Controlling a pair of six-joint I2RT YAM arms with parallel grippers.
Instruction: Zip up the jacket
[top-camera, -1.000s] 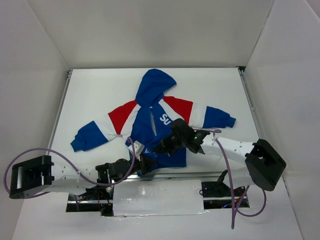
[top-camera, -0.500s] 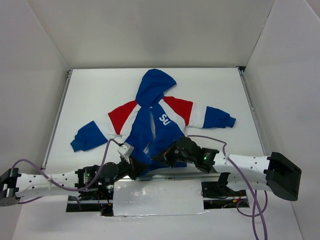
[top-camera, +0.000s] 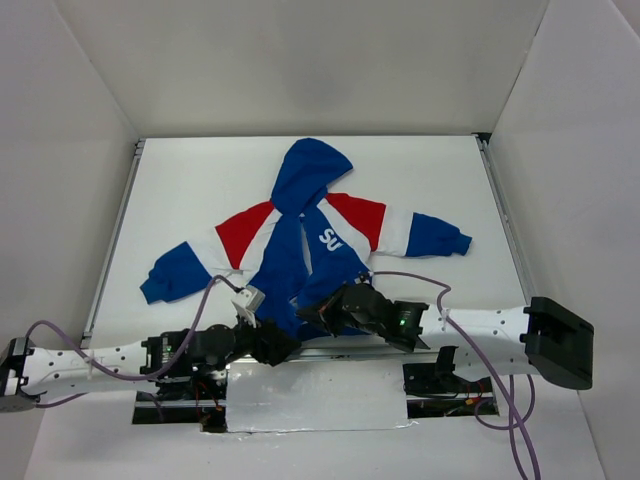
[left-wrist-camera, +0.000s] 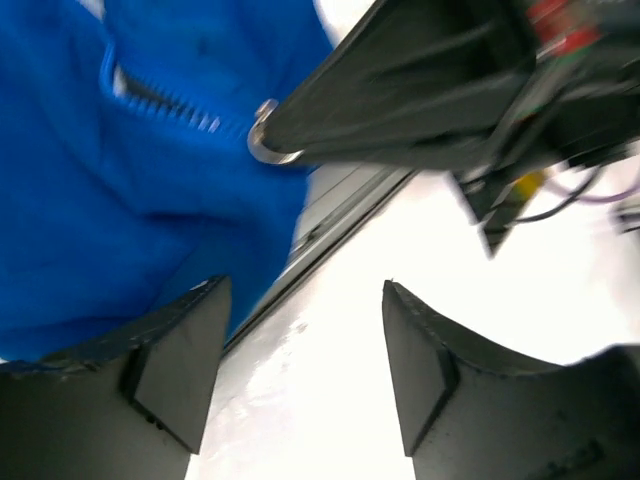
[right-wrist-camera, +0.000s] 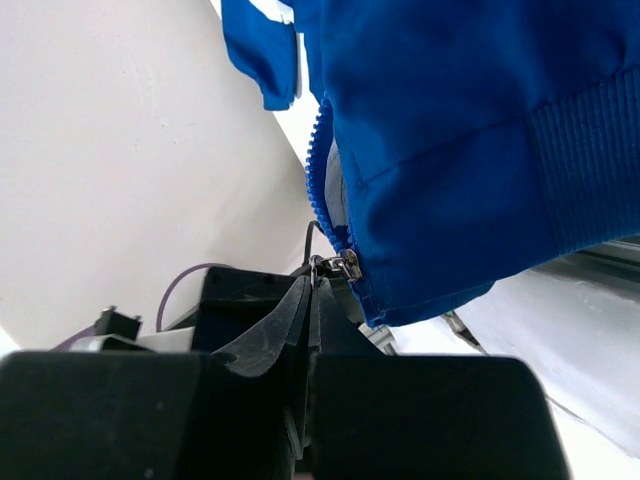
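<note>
Lying flat on the white desk (top-camera: 190, 180), the jacket (top-camera: 300, 180) is seen with its hood pointing away from the arm bases and its sleeves spread to either side. Its lower front is unzipped, and a toothed edge is exposed. At the jacket's near hem, the right tool (top-camera: 308, 312) is pressed together on the metal zipper pull (right-wrist-camera: 347, 265) at the bottom of that edge. Just left of it, below the same hem, the left tool (top-camera: 279, 345) is held with its fingers (left-wrist-camera: 180, 350) apart and nothing clamped between them. Blue hem fabric is seen beside one finger, but contact cannot be told.
</note>
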